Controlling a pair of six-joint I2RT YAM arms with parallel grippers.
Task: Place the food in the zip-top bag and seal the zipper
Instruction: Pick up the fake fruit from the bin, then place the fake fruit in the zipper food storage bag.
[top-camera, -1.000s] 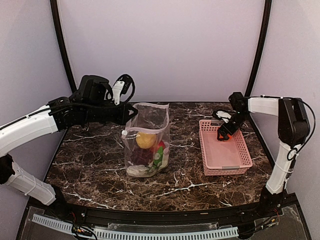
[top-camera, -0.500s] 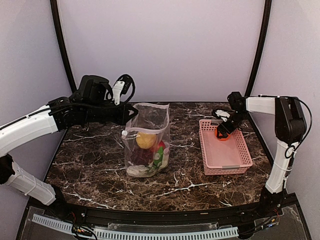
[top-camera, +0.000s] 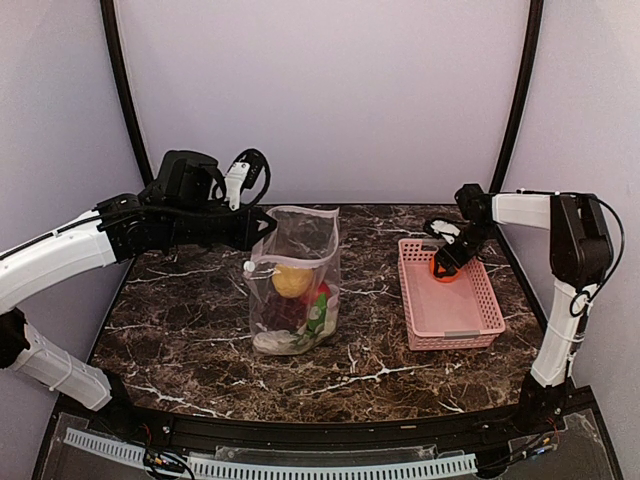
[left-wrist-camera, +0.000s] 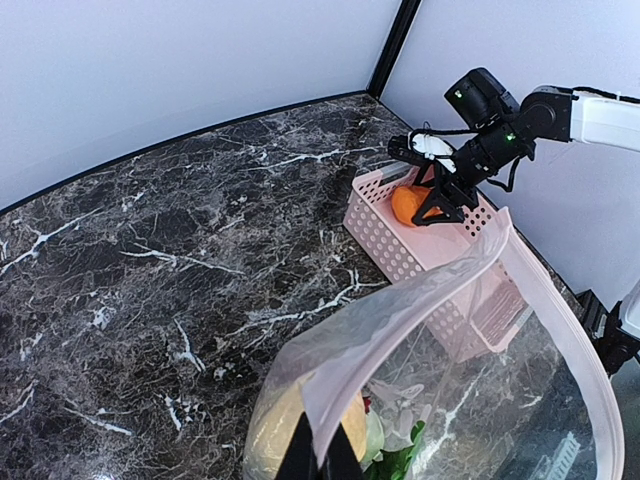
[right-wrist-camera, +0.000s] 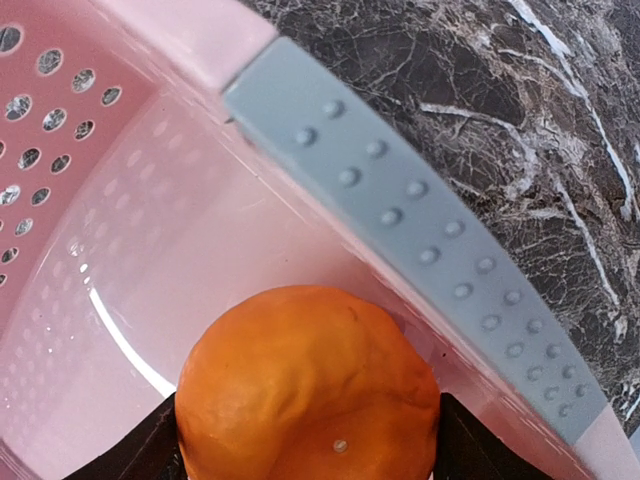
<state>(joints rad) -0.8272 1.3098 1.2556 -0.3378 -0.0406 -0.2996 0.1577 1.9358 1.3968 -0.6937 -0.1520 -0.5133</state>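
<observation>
- Right wrist view alone shows the right gripper (right-wrist-camera: 310, 445) narrowed onto the orange (right-wrist-camera: 310, 385), inside the pink basket (right-wrist-camera: 120, 250) near its rim
- Left wrist view shows the left gripper (left-wrist-camera: 322, 455) pinching the zipper (left-wrist-camera: 410, 305) of the upright zip-top bag (top-camera: 295, 250), mouth open
- Dark marble table (top-camera: 180, 320), pale lilac walls (top-camera: 330, 90)
- Bagged food (top-camera: 292, 282) overlaps, hard to separate

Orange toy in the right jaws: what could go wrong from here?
The round orange, pinched at its sides over the pink basket, could slip out in transit. The zip-top bag is held at one rim spot by the left jaws; its floppy mouth may fold when the orange arrives.
</observation>
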